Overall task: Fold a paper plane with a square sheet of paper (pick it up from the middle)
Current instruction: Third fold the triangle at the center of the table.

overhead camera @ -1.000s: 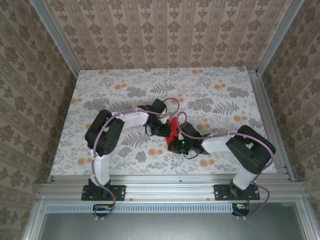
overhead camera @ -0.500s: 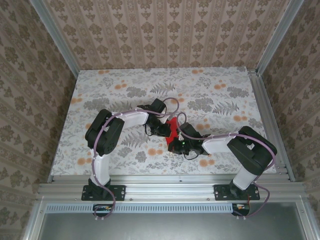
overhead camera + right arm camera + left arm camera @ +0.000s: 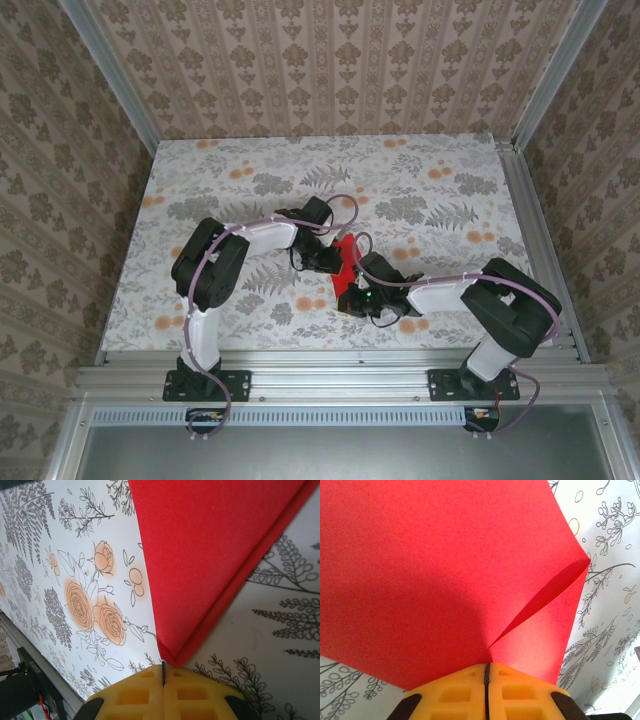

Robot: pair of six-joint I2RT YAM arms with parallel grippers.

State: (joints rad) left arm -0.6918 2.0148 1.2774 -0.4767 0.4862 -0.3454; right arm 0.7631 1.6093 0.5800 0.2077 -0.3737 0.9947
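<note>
The left gripper (image 3: 322, 258) is clamped on the square sheet of paper (image 3: 346, 250) (red, partly folded), which is held near the centre of the worktop (image 3: 250, 170). The right gripper (image 3: 352, 296), nearer the front edge, is clamped on the sheet's folded corner.

Paper (image 3: 420, 570): plain bright red, no print. Table (image 3: 420, 180): white with grey fern and leaf prints and orange roses. Left hand (image 3: 486, 667) and right hand (image 3: 163, 672): yellow with black side parts. Walls (image 3: 330, 60): beige with brown damask stripes. Frame (image 3: 340, 378): silver.
</note>
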